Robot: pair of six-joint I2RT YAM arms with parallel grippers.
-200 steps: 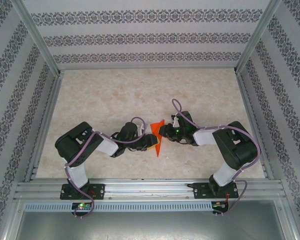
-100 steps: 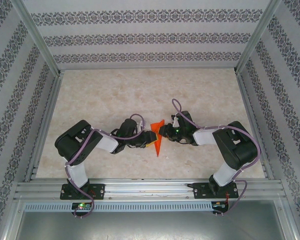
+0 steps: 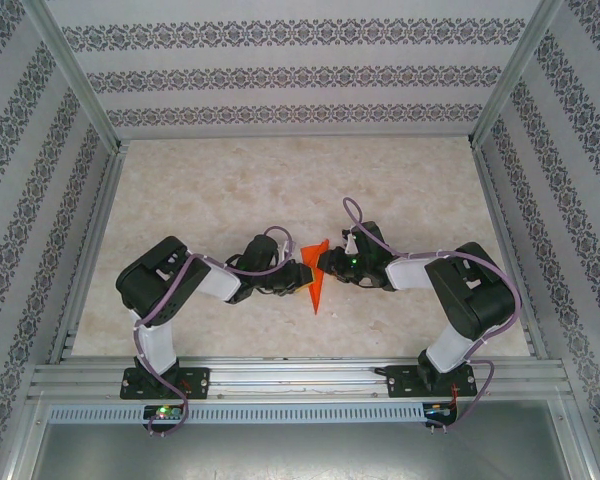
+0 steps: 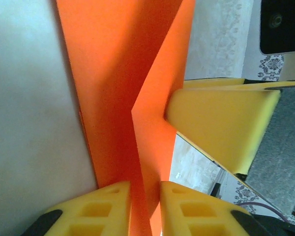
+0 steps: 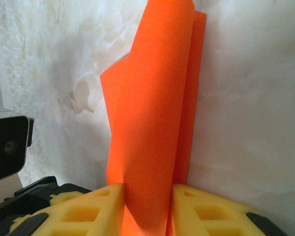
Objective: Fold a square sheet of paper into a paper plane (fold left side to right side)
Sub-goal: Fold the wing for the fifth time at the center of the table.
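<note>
The orange-red paper (image 3: 317, 291) is folded into a narrow shape and stands on edge at the table's middle, its sharp point toward the near edge. My left gripper (image 3: 301, 276) comes at it from the left. In the left wrist view the left gripper (image 4: 145, 199) has both yellow fingers closing on a fold of the paper (image 4: 123, 73). My right gripper (image 3: 324, 262) meets the paper from the right. In the right wrist view the right gripper (image 5: 147, 204) is shut on the doubled paper (image 5: 152, 98), which rises upright between its pads.
The marble-patterned table (image 3: 230, 190) stretches behind the arms, bounded by patterned walls and metal rails (image 3: 95, 250). One yellow finger of the right gripper (image 4: 221, 123) sits close beside the paper in the left wrist view. Both arms crowd the paper.
The left gripper has slid right toward the paper and is still closing on its fold. The right arm and its grip have not moved.
</note>
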